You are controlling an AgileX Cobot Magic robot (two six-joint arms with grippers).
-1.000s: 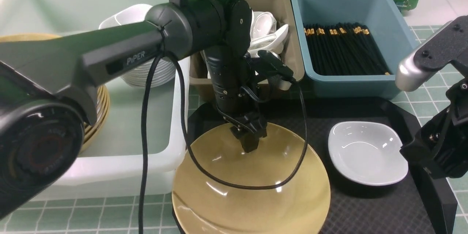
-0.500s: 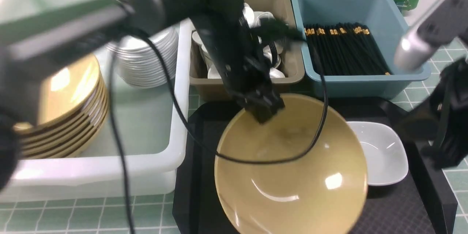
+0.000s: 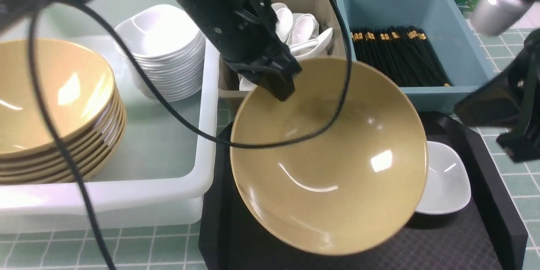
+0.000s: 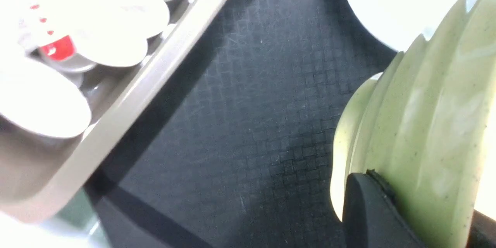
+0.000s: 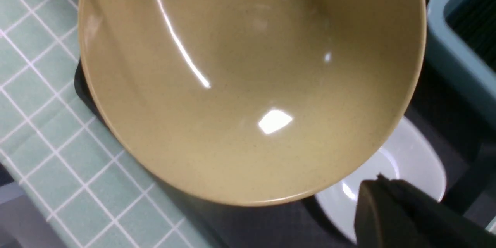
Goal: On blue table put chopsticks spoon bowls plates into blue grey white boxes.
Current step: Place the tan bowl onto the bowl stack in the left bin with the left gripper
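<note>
My left gripper [image 3: 280, 86] is shut on the far rim of a large tan-yellow bowl [image 3: 329, 156], holding it tilted in the air above the black tray. In the left wrist view one black finger [image 4: 368, 209] presses on the bowl's wall [image 4: 426, 124]. A small white plate [image 3: 447, 181] lies on the tray, partly hidden under the bowl. My right gripper [image 5: 381, 182] is shut and empty, hovering over that plate [image 5: 410, 162]. The blue box [image 3: 422, 4] holds the chopsticks [image 3: 396, 55]. Spoons [image 3: 303, 29] fill the grey box [image 3: 225, 88].
The big white box [image 3: 126, 190] at the left holds a stack of bowls [image 3: 50, 105] and a stack of plates [image 3: 162, 50]. The black tray [image 3: 485, 228] lies on the blue table [image 3: 147, 244]. The left arm's cable [image 3: 177, 118] hangs across the bowl. My right arm [image 3: 506, 105] stands at the right edge.
My left gripper has closed on the bowl's rim and lifted it off the tray, tilting it up and to the right, partly over the plate. My right arm has risen.
</note>
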